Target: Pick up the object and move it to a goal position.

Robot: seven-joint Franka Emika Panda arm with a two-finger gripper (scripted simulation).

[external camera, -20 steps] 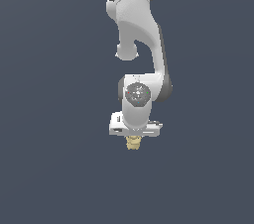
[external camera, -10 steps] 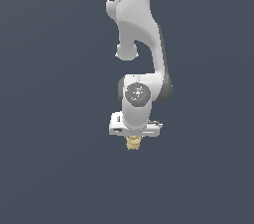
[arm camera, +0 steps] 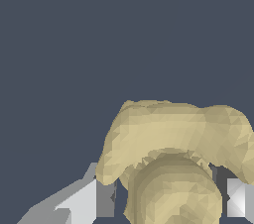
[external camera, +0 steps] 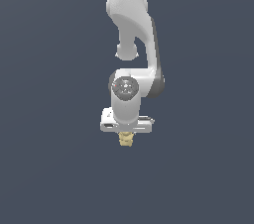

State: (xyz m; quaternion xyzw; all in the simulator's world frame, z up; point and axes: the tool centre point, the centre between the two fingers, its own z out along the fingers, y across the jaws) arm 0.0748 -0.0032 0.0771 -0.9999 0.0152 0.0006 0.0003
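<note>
The object (external camera: 126,140) is a small pale yellow-tan lumpy figurine. In the exterior view it pokes out just below the white gripper (external camera: 127,136), in the middle of the picture. In the wrist view the object (arm camera: 173,158) fills the space between the two fingers (arm camera: 84,200), which stand close on either side of it. The gripper is shut on the object. The fingertips are hidden behind the hand in the exterior view.
The white arm (external camera: 134,44) rises straight up from the gripper to the top of the exterior view. All around is a plain dark grey-blue surface (external camera: 49,168) with no other thing on it.
</note>
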